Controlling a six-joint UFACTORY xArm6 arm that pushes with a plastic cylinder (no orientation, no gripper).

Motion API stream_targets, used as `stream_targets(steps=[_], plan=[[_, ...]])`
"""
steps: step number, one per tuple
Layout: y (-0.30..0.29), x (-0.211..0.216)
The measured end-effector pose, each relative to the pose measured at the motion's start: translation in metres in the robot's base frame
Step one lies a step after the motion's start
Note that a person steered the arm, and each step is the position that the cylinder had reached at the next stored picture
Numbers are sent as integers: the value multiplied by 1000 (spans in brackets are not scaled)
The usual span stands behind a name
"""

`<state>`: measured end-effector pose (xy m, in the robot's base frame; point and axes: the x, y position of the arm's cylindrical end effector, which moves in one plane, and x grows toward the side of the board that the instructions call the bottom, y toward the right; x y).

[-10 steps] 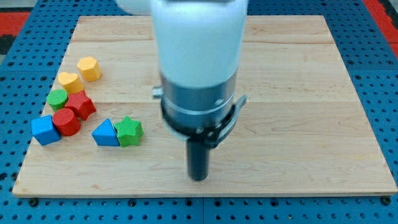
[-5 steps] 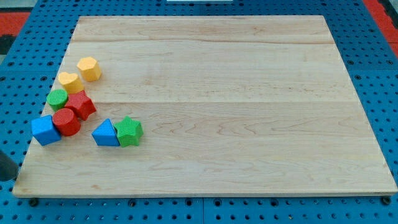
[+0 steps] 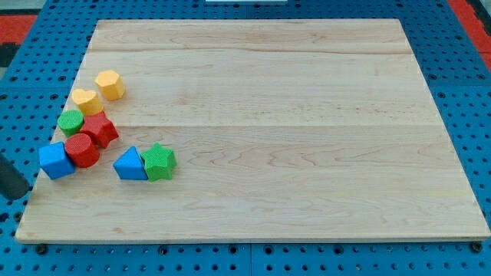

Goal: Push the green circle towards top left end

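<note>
At the view's left edge, your tip (image 3: 17, 198) has crept up, about seven o'clock of the unmoved green circle (image 3: 70, 121); no jaws here.

One camera, looking down on the whole board from the near edge

The single view sits above and in front of the wooden board (image 3: 253, 130), tilted downward, so the far edge at the view's top looks narrower than the near edge at the bottom. It is close enough that the board nearly fills the frame (all four edges show), with a margin of blue pegboard (image 3: 460, 92) around it. No second view shares the scene.
</note>
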<state>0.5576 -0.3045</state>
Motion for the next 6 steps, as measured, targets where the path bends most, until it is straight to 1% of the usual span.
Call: stream_targets(steps=[4, 6], plan=[[7, -8], [19, -38]])
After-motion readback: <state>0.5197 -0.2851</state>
